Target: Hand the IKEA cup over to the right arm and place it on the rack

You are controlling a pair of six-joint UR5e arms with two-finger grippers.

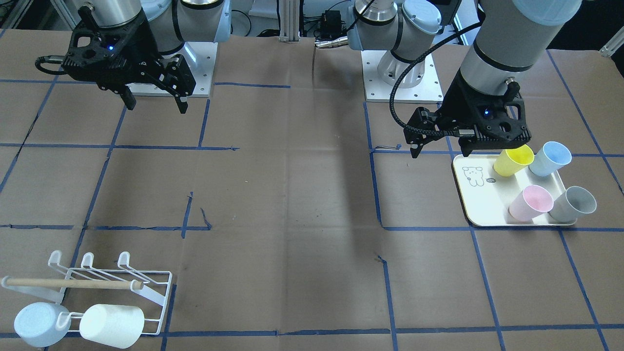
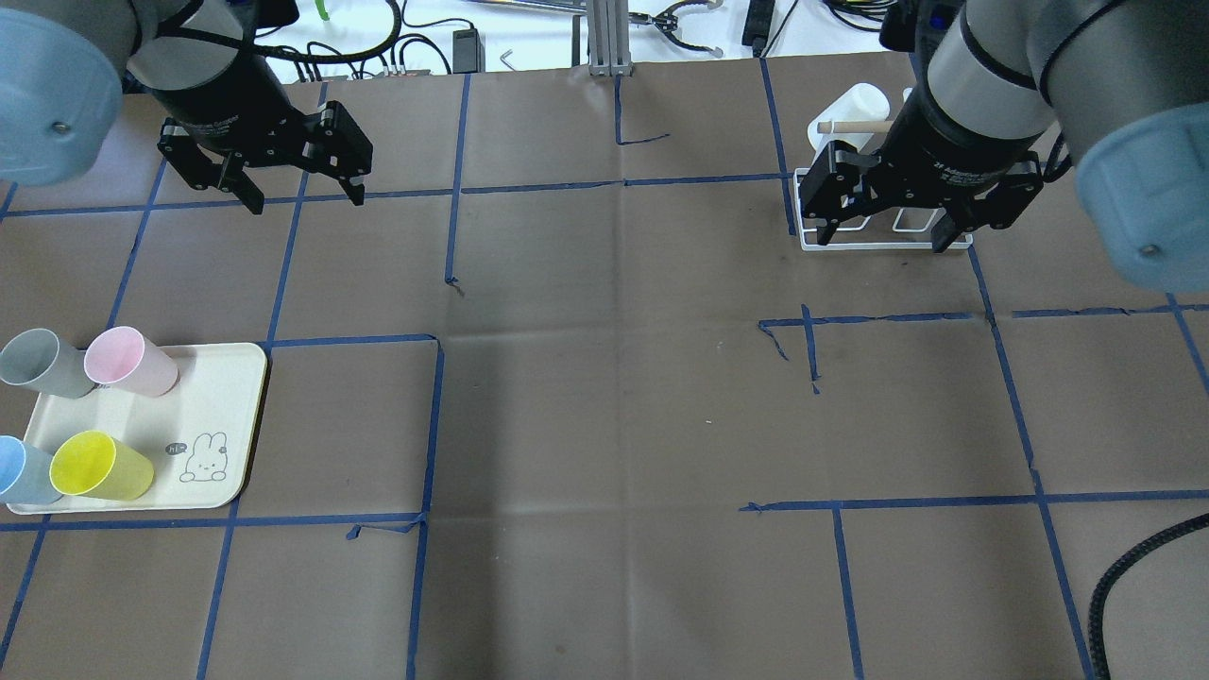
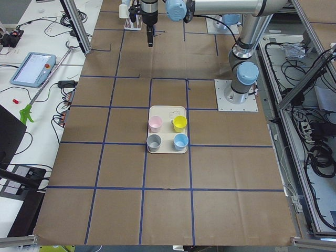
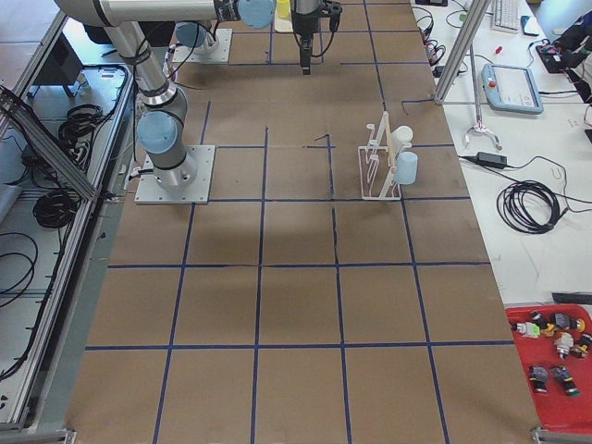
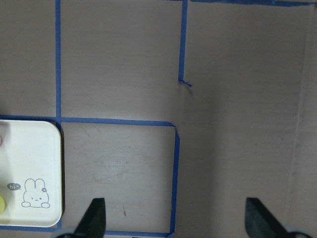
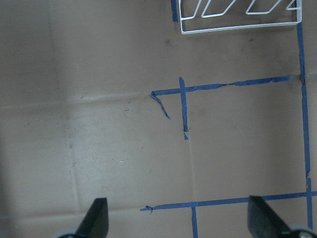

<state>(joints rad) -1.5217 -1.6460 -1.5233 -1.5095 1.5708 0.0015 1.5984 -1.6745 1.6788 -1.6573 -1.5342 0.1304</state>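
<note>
Tray [image 2: 203, 392] holds four cups [image 2: 99, 465] (all upright).

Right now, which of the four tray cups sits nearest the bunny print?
The yellow cup, right beside the bunny print; the other three stand farther off.

Light is even and fairly bright, falling from above, so the brown paper cover [image 2: 604, 425] carries only soft, wide shadows: a dim band down its middle in the front-facing and overhead views, and faint dark patches in both wrist views. The cream tray [image 1: 480, 204] is nearly washed out to white in the front-facing view, and the right arm [image 2: 1148, 203] looms soft-edged at the overhead view's corner, perhaps out of focus
</note>
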